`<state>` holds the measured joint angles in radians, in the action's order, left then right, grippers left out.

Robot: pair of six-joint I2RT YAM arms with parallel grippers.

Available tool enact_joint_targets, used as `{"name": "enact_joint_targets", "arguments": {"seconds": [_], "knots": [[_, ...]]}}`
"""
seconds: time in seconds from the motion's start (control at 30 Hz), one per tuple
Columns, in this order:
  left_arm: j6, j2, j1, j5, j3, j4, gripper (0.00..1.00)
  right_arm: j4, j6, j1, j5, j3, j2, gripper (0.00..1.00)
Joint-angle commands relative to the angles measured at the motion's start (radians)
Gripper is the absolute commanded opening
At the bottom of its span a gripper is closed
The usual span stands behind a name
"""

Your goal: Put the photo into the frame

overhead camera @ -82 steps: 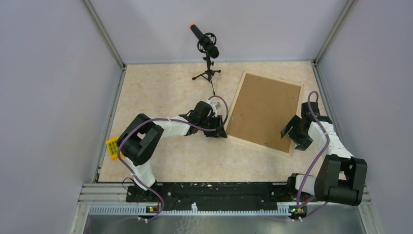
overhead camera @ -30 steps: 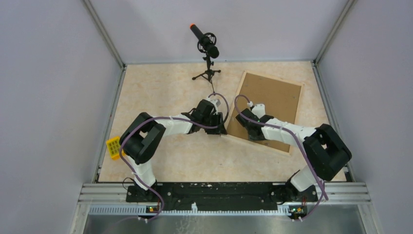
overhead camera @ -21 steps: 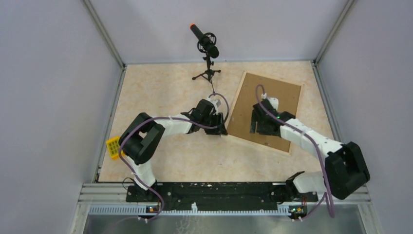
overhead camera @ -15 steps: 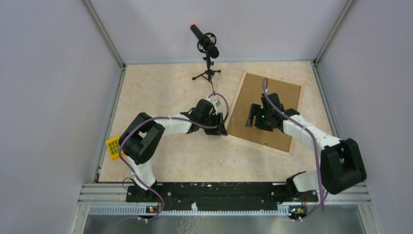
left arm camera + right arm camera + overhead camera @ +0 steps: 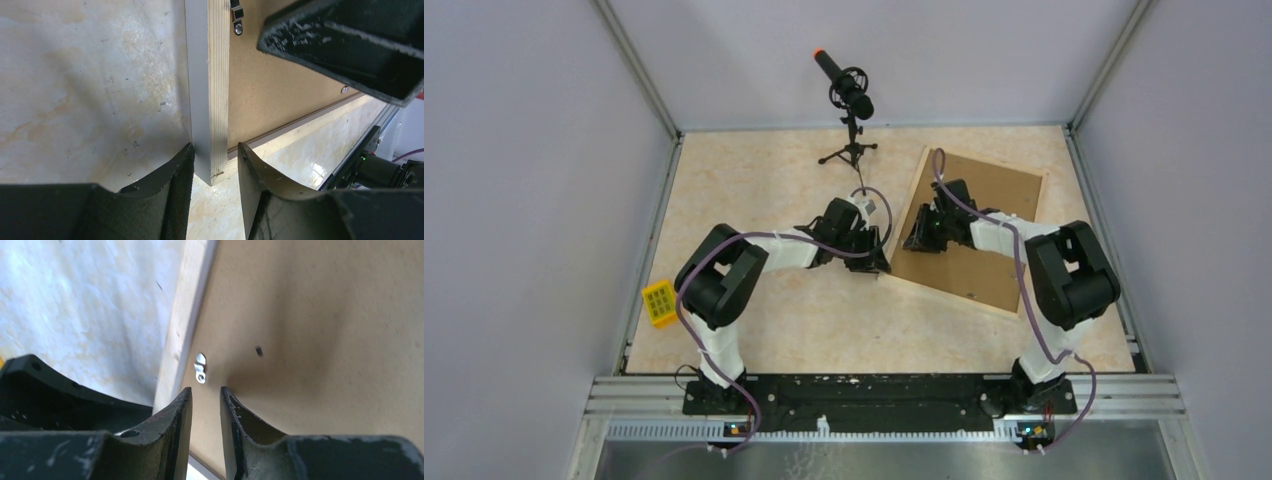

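Observation:
The frame (image 5: 984,163) lies face down on the table, turned at an angle, its pale wood rail round a brown backing board (image 5: 984,255). The photo is not in view. My left gripper (image 5: 871,262) is at the frame's near left corner; in the left wrist view the fingers (image 5: 177,175) straddle the rail's end (image 5: 210,100), closing on it. My right gripper (image 5: 916,238) hovers over the board's left edge. In the right wrist view its fingertips (image 5: 206,395) stand narrowly apart and empty, just short of a small metal tab (image 5: 200,367) beside the rail (image 5: 187,315).
A microphone on a small tripod (image 5: 849,100) stands at the back middle. A yellow block (image 5: 657,302) lies at the table's left edge. Grey walls close in the beige table (image 5: 764,190) on three sides. The right gripper's finger (image 5: 350,40) shows in the left wrist view.
My right arm has swung from the frame's right side across the backing board to its left edge, close to the left gripper. The left gripper and the frame have stayed put.

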<state>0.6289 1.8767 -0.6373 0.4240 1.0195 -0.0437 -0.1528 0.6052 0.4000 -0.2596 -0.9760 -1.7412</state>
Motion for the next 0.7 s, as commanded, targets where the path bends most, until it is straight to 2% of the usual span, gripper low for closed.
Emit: {"name": "enact_joint_targets", "arguments": {"seconds": [0.0,0.43,0.67], "knots": [[-0.051,0.047,0.000,-0.085,-0.036,0.029,0.43,0.106,0.025,-0.009,0.023,-0.044,-0.073,0.28],[-0.096,0.036,0.001,-0.105,-0.104,0.003,0.42,0.318,0.155,-0.026,-0.224,0.062,-0.149,0.22],[-0.098,0.046,0.001,-0.099,-0.102,-0.003,0.41,0.343,0.152,-0.071,-0.231,0.087,-0.135,0.22]]}}
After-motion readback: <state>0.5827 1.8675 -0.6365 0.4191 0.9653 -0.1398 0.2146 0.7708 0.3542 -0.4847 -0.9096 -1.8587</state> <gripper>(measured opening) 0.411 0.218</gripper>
